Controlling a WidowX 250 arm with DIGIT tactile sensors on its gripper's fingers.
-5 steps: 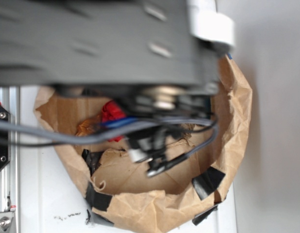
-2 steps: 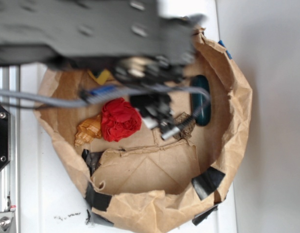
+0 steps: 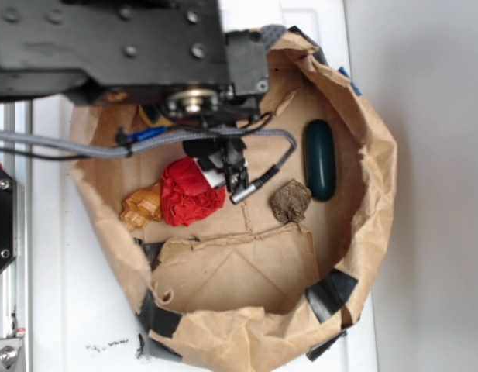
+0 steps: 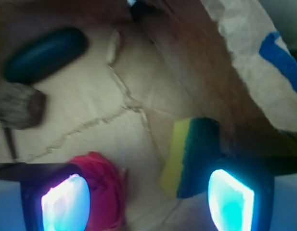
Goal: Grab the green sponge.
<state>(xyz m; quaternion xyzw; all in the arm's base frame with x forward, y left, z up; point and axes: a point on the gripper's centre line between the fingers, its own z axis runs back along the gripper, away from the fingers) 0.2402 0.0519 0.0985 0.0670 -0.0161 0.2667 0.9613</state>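
Observation:
The green sponge lies on the brown paper floor, its dark green scouring face beside a yellow foam layer. It sits close against the bag wall. My gripper is open, and its two glowing fingertips stand wide apart. The sponge lies just inside the right fingertip, untouched. In the exterior view my gripper hangs inside the paper bag under the arm. Only a yellow corner of the sponge peeks out beneath the arm.
A red ball lies by my left finger, with an orange crumpled piece beside it. A dark green capsule and a brown lump lie to the right. Tall crumpled bag walls ring everything. Grey cables trail from the arm.
The arm has moved toward the top of the exterior view. The red ball, capsule and brown lump have come out from under it. The gripper now hangs beside the red ball.

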